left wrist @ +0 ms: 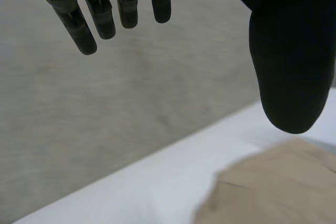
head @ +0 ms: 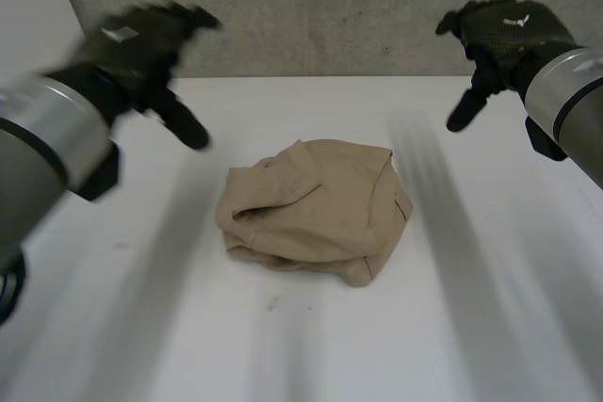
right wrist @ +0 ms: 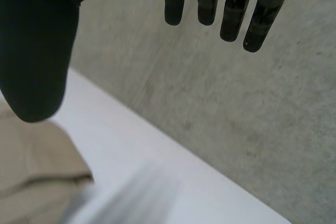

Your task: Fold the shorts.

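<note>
The tan shorts point(head: 316, 209) lie crumpled in a loose bundle on the middle of the white table point(head: 471, 327). My left hand point(head: 141, 44) hovers in the air to the back left of the bundle, open and holding nothing. My right hand point(head: 504, 35) hovers to the back right, also open and empty. In the left wrist view the straight fingers point(left wrist: 100, 14) and thumb point(left wrist: 291, 56) hang above the shorts point(left wrist: 273, 187). Beyond the right hand's thumb point(right wrist: 34, 51), the right wrist view has a corner of the shorts point(right wrist: 37, 171), with the fingers point(right wrist: 231, 3) spread apart.
A grey concrete wall point(head: 330, 7) rises along the table's far edge. Bare white tabletop surrounds the bundle on all sides.
</note>
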Robot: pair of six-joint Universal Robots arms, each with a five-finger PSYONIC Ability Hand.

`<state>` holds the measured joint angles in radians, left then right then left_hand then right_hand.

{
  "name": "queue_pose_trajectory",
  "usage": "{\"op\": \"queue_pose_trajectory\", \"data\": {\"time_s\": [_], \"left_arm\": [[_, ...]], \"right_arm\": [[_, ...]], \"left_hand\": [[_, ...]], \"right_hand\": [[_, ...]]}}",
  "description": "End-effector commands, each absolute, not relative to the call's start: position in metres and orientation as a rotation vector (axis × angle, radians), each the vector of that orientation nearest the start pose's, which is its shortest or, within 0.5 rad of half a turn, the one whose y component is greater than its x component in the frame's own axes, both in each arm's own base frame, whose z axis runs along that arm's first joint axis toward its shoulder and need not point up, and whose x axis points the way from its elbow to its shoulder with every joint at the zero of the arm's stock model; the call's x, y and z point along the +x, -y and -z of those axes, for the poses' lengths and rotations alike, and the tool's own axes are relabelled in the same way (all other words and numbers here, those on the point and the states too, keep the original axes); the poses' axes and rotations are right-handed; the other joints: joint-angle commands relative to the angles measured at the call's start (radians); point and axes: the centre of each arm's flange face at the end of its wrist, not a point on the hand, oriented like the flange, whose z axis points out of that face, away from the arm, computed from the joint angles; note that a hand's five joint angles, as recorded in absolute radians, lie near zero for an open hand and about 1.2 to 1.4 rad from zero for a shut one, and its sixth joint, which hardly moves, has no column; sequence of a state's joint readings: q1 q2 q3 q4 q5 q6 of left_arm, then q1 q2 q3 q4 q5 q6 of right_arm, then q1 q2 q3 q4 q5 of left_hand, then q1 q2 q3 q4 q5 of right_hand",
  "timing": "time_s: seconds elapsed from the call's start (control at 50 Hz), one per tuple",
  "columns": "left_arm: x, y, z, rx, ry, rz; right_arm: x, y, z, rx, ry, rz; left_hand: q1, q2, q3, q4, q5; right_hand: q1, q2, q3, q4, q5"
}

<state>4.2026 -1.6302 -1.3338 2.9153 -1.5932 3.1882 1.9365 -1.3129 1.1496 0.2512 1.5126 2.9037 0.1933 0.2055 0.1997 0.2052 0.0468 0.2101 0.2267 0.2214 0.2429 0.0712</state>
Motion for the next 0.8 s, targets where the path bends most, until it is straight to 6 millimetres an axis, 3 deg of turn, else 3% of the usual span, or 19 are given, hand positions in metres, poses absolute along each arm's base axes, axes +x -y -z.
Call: {"op": "queue_pose_trajectory", "data": {"time_s": [0.02,0.12,0.3,0.36,0.38,0.44,0.54,0.64,0.8], "left_arm": [[-0.334,0.161,-0.276,1.327,-2.442,2.124],[-0.362,0.150,-0.232,1.475,-2.439,2.015],[-0.384,0.177,-0.181,1.314,-2.391,1.986],[-0.390,0.185,-0.174,1.288,-2.377,2.001],[-0.392,0.188,-0.175,1.271,-2.369,2.023],[-0.390,0.196,-0.178,1.197,-2.365,2.046],[-0.363,0.219,-0.189,0.930,-2.321,2.048],[-0.328,0.226,-0.207,0.778,-2.299,2.036],[-0.270,0.226,-0.215,0.606,-2.330,1.941]], "right_arm": [[0.250,0.297,-0.303,-0.902,-2.259,1.929],[0.242,0.304,-0.302,-0.878,-2.285,1.929],[0.240,0.306,-0.294,-0.884,-2.307,1.896],[0.241,0.308,-0.286,-0.893,-2.326,1.867],[0.242,0.308,-0.281,-0.902,-2.333,1.848],[0.244,0.309,-0.277,-0.907,-2.343,1.832],[0.245,0.310,-0.269,-0.909,-2.357,1.807],[0.245,0.312,-0.264,-0.895,-2.369,1.796],[0.249,0.320,-0.252,-0.626,-2.353,1.707]], "left_hand": [[0.014,0.002,0.008,0.002,-0.014],[0.026,0.014,0.020,0.014,-0.002],[0.178,0.166,0.172,0.167,0.150],[0.501,0.488,0.494,0.489,0.472],[0.833,0.821,0.827,0.821,0.805],[1.202,1.190,1.196,1.190,1.174],[1.203,1.191,1.197,1.191,1.175],[1.203,1.191,1.197,1.191,1.175],[1.203,1.191,1.197,1.191,1.175]], "right_hand": [[-0.036,-0.052,-0.047,-0.068,-0.071],[-0.036,-0.052,-0.047,-0.068,-0.071],[-0.036,-0.052,-0.047,-0.068,-0.071],[-0.036,-0.052,-0.047,-0.068,-0.071],[-0.036,-0.052,-0.047,-0.068,-0.071],[-0.036,-0.052,-0.047,-0.068,-0.071],[-0.036,-0.052,-0.047,-0.068,-0.071],[-0.036,-0.052,-0.047,-0.068,-0.071],[-0.036,-0.052,-0.047,-0.068,-0.071]]}}
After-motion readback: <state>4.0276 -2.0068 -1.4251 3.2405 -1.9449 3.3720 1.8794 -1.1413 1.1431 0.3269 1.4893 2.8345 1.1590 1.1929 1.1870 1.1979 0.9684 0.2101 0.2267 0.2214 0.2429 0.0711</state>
